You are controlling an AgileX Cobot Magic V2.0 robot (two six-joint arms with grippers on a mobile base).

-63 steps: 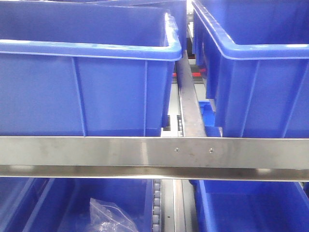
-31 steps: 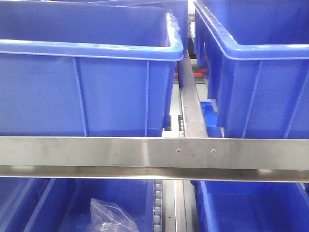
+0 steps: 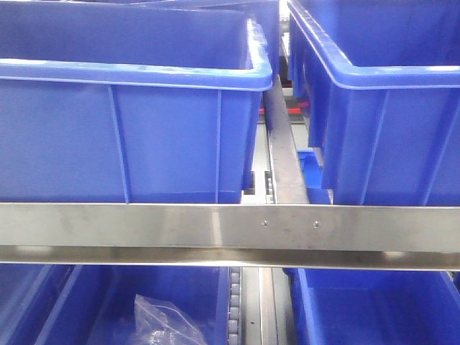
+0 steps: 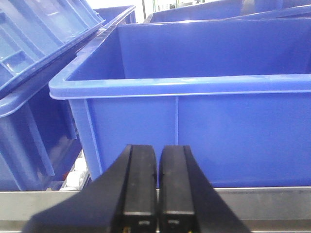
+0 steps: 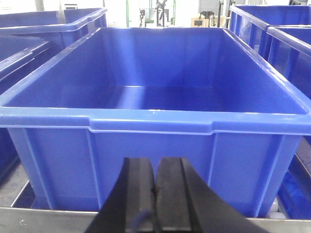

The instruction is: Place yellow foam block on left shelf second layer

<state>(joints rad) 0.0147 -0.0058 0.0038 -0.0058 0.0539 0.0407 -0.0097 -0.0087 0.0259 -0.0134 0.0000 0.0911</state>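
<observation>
Front view close on shelf rail [image 3: 215, 226], wrist views level, near blue bins [image 5: 150, 121].

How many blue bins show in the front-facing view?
At least 5, all cropped: upper left bin and upper right bin on the steel rail, lower left bin holding a plastic bag, lower right bin, another bin at the far lower left edge. More may sit behind.

Every bin is a saturated, plain blue: the large bin [image 3: 129, 129] at the upper left of the front view, its neighbour bin [image 3: 381, 108] at the upper right, and the lower bins. The shelf rail [image 3: 230, 230] crossing the frame is brushed silver-grey. A clear, colourless plastic bag [image 3: 165, 320] lies at the lower left. Both wrist views show matte black jaws.
</observation>
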